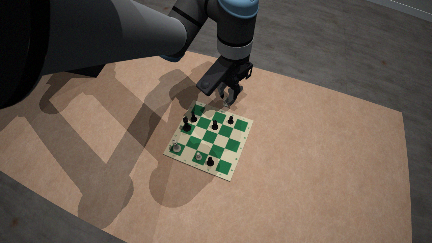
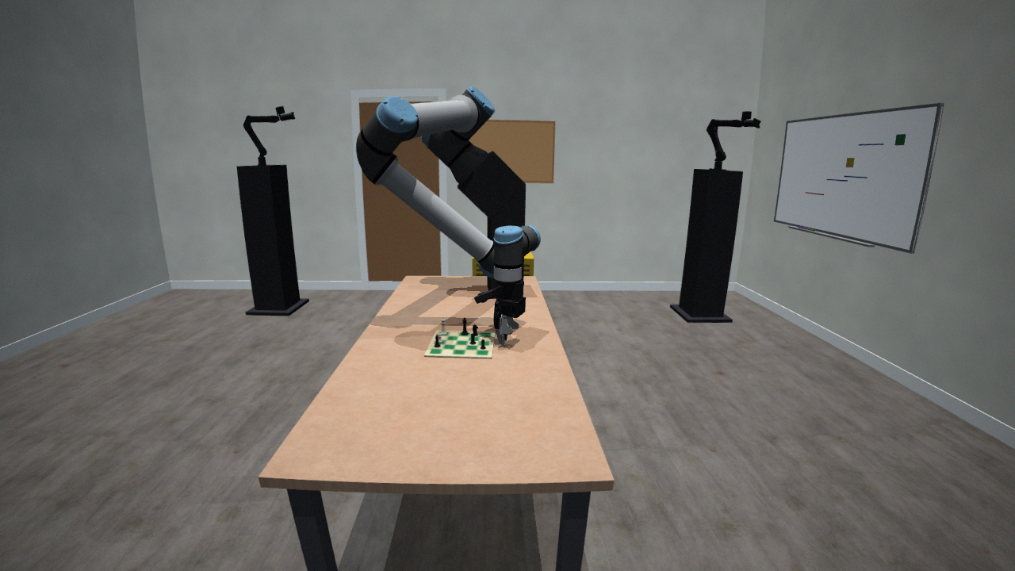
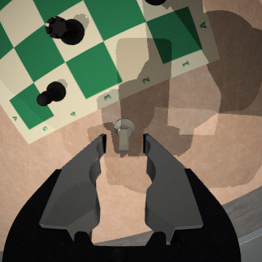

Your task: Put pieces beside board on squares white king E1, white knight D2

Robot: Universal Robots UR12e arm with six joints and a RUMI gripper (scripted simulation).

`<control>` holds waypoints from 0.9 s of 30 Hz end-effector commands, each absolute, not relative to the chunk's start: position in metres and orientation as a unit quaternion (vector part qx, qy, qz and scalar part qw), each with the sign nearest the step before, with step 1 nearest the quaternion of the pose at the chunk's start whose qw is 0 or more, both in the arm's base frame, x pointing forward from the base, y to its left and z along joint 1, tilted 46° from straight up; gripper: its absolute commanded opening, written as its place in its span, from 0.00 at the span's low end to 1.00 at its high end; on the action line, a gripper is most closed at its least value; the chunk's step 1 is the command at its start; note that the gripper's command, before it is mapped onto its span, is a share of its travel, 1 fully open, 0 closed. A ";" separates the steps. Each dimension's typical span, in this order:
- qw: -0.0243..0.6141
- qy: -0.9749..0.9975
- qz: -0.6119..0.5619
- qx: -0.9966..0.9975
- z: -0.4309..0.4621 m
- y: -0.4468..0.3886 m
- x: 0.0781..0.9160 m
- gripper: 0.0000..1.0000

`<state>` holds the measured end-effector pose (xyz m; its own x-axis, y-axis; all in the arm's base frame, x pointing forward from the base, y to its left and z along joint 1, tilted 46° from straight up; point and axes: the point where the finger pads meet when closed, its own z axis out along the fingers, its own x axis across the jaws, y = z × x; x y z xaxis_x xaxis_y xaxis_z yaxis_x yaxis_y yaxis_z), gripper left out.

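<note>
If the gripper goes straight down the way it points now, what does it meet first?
Probably the white piece standing on the table beside the board; the open gripper sits over it, fingers either side. Height above it is unclear.

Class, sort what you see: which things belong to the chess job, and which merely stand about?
Job: hand, white knight, white king, board.
Standing about: whiteboard, black pillars, door.

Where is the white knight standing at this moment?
The white knight stands on the table just outside the board, beside number 3, between the open jaws.
</note>
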<state>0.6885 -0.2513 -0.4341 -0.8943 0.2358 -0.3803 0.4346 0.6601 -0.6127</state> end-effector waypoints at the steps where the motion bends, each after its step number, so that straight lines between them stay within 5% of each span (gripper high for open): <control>1: 0.136 0.901 -0.368 0.185 -0.433 -0.250 0.690 0.22; 17: 0.136 0.901 -0.368 0.185 -0.433 -0.250 0.690 0.22; 18: 0.136 0.901 -0.368 0.185 -0.433 -0.250 0.690 0.00; 27: 0.136 0.901 -0.368 0.185 -0.433 -0.250 0.690 0.00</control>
<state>0.6885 -0.2513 -0.4341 -0.8943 0.2358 -0.3803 0.4346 0.6601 -0.6127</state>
